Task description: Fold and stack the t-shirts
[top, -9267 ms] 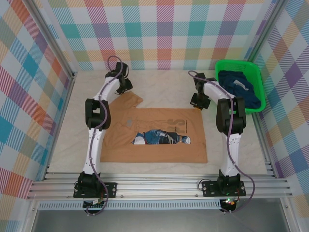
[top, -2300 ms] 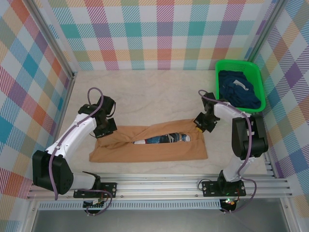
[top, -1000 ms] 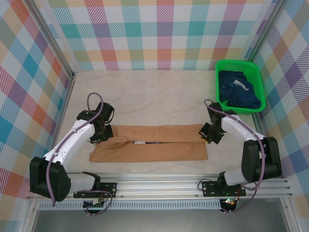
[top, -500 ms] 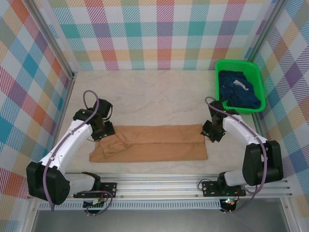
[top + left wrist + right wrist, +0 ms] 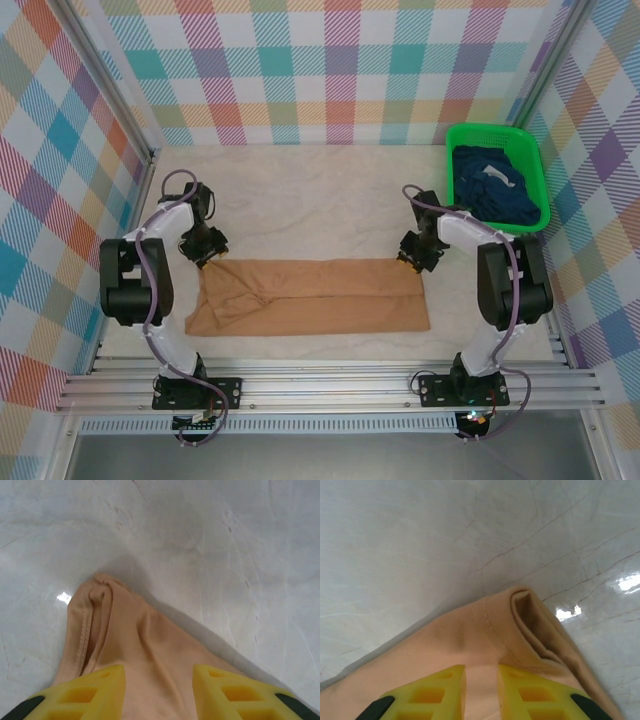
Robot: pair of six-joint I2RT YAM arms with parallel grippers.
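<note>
I judge the first fold to be done and the next one about to start. The tan-orange t-shirt (image 5: 310, 297) lies on the table (image 5: 310, 200) as a long flat band running left to right, near the front edge, with both arms at its far corners. The left hand (image 5: 207, 257) sits over the far-left corner. In its wrist view the left hand (image 5: 158, 675) has its yellow fingers (image 5: 90, 695) standing apart, with smooth cloth (image 5: 130, 630) in the gap and the bunched, stitched corner just beyond. I read it as not clamped. The right hand (image 5: 410, 262) is at the far-right corner. Up close, the right hand (image 5: 481, 672) has its fingers (image 5: 435, 690) nearly together, with a thin strip of the shirt (image 5: 510, 630) between them, and I cannot tell whether that strip is pinched or merely under the tips. The next move, as I see it, is to get a sure grip on both corners, or on one end, and carry the band over itself crosswise while keeping the edges square. The left end looks rumpled and may need smoothing first. The dark navy t-shirts (image 5: 495, 185) lie heaped in the green basket (image 5: 480, 127) at the far right, well apart from the band. I can't count them, since they're tangled together. I also can't tell how many layers the band has or what its underside is like, and no print shows on the face that's up.
</note>
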